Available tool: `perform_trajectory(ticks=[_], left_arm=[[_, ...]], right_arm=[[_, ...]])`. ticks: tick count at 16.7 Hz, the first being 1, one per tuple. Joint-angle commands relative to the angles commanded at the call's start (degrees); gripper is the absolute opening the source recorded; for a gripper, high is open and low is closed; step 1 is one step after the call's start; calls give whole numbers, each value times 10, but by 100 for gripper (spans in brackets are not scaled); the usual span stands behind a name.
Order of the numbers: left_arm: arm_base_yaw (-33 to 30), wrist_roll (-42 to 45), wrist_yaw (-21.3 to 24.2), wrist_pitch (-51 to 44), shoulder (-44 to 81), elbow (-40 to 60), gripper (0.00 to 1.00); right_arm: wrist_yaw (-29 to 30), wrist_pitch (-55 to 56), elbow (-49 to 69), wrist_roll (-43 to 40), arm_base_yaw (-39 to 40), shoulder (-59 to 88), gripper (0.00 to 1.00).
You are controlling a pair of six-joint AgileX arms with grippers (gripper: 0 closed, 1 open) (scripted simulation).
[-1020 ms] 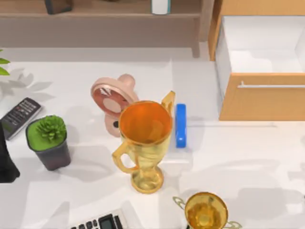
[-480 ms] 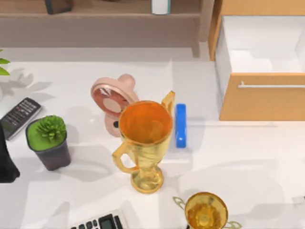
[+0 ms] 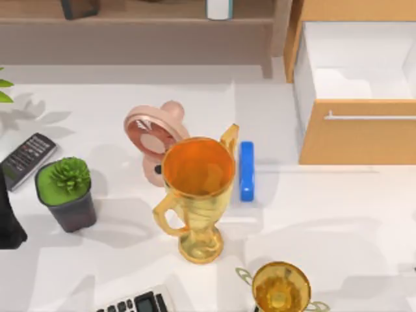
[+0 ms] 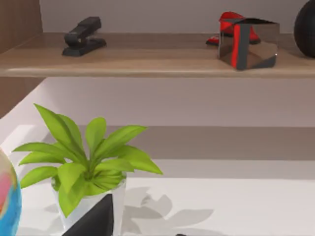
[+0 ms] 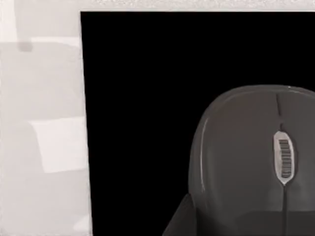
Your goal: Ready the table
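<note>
Surface [image 3: 338, 214]: broad white tabletop, spanning the top view below the shelf; it carries most items listed below.
Drawer unit [image 3: 357, 136]: light wood, at the far right corner, drawer pulled open, white inside.
Shelf [image 3: 143, 19]: brown wood, along the far edge; the left wrist view shows a black stapler [image 4: 81, 37] and a mirrored cube [image 4: 248, 43] on it.
Left arm [image 3: 8, 214]: dark, at the left edge of the surface, beside the remote; grip state cannot be told.
Large trophy [image 3: 198, 172]: gold, upright, 2 handles, centre of the surface.
Fan [image 3: 151, 136]: pink, just behind the large trophy.
Succulent [image 3: 65, 195]: in a dark pot, left of the large trophy, apart from it.
Small trophy [image 3: 281, 286]: gold, at the near edge.
Remote [image 3: 26, 158]: dark, far left.
Calculator [image 3: 140, 302]: cut off by the near edge.
Blue bar [image 3: 246, 170]: lying flat, just right of the large trophy.
Right wrist view: grey mouse [image 5: 256, 162] on a black mat [image 5: 147, 98].
</note>
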Motion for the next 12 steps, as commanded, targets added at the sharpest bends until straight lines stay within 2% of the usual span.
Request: perform_trajectory(ticks=[12], left_arm=[[0, 0, 0, 0, 0, 0, 100]], right_arm=[[-18, 17, 16, 42, -36, -1, 0]])
